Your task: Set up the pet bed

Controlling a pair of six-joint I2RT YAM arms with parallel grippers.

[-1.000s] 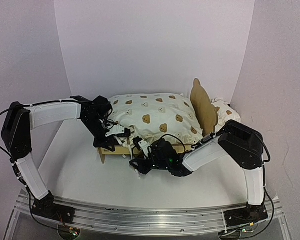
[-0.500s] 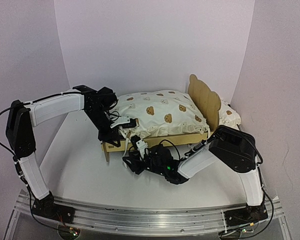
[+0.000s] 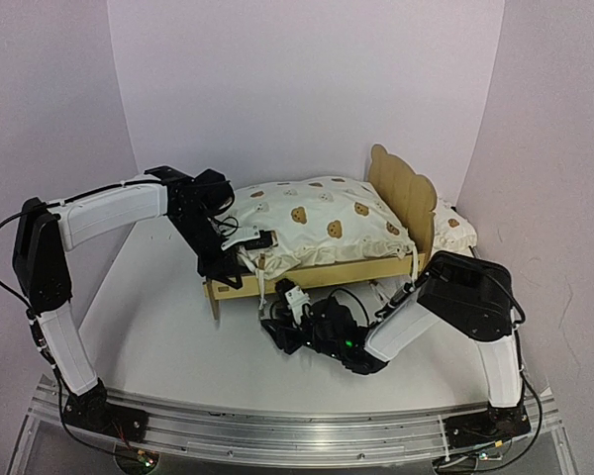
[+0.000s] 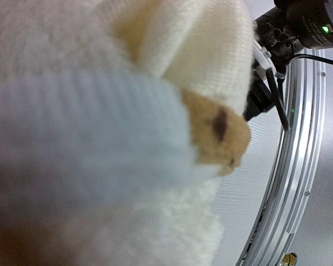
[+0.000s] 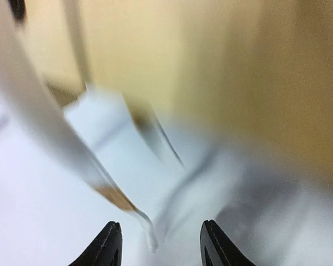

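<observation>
Though close, the pet bed (image 3: pixel 322 274) just beyond the right hand (image 5: pixel 162 245).

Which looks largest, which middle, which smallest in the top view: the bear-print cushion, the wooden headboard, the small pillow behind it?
1. bear-print cushion, clearly largest.
2. wooden headboard.
3. small pillow, though the headboard hides part of it, so its true size is unsure.

The left arm (image 3: pixel 109 210) arches over the left side of the counter (image 3: pixel 148 332), left pincer (image 3: pixel 240 247) closed, while the right arm (image 3: pixel 411 319) folds low toward mid-counter, right pincer (image 5: pixel 158 244) parted.
</observation>
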